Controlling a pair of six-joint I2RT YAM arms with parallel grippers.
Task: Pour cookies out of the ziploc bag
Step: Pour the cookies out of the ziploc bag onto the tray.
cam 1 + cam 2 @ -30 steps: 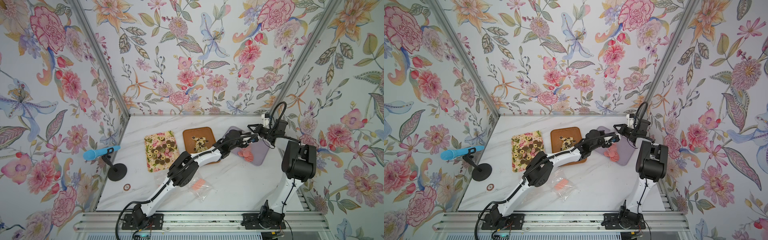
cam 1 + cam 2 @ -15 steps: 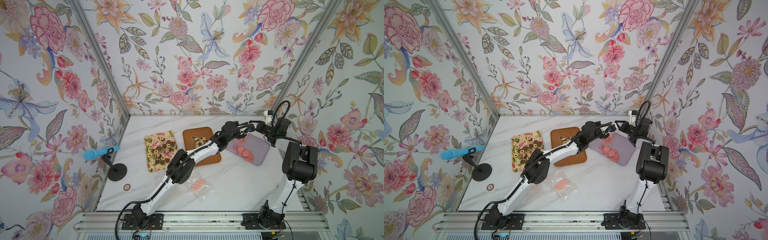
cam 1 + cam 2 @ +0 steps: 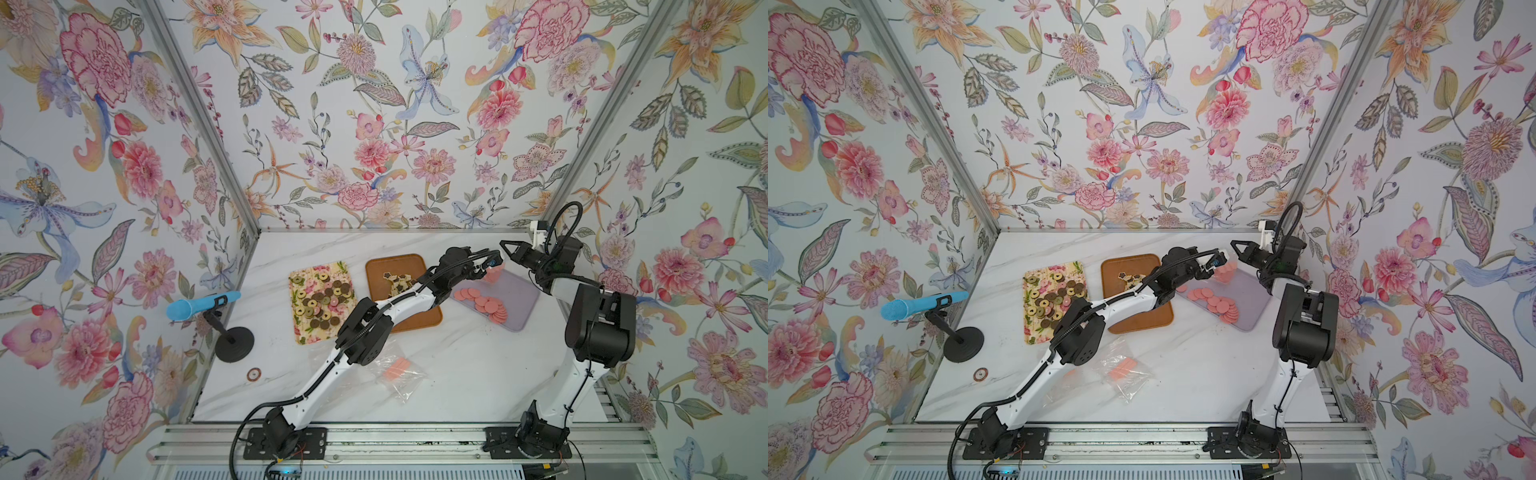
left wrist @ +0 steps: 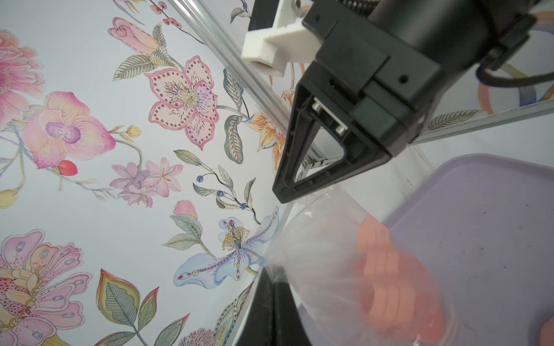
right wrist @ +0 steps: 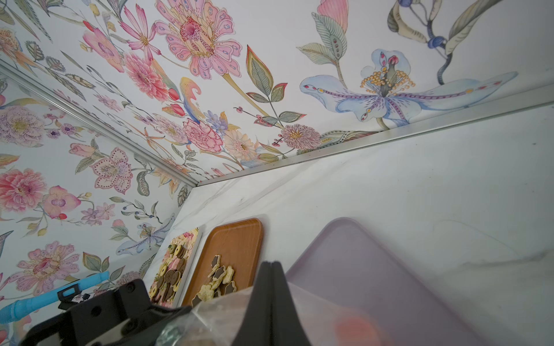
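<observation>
In both top views a clear ziploc bag (image 3: 494, 272) hangs over the back of a lavender tray (image 3: 521, 301), held up by both arms. My left gripper (image 3: 495, 262) is shut on one corner of it. My right gripper (image 3: 504, 244) is shut on the facing corner. Pink disc cookies (image 4: 389, 269) sit bunched inside the bag in the left wrist view. More pink cookies (image 3: 484, 303) lie spread on the lavender tray. The right wrist view shows its shut jaws (image 5: 271, 266) pinching the plastic (image 5: 302, 311).
A brown tray (image 3: 419, 322) with small star cookies and a floral tray (image 3: 300, 332) with round cookies lie left of the lavender one. A second ziploc bag (image 3: 399, 372) lies in the table's middle. A blue microphone on a stand (image 3: 203, 305) is at the left edge.
Both grippers have lifted the bag up and toward the back wall. It covered the lavender tray before; now pink cookies lie uncovered on that tray.
</observation>
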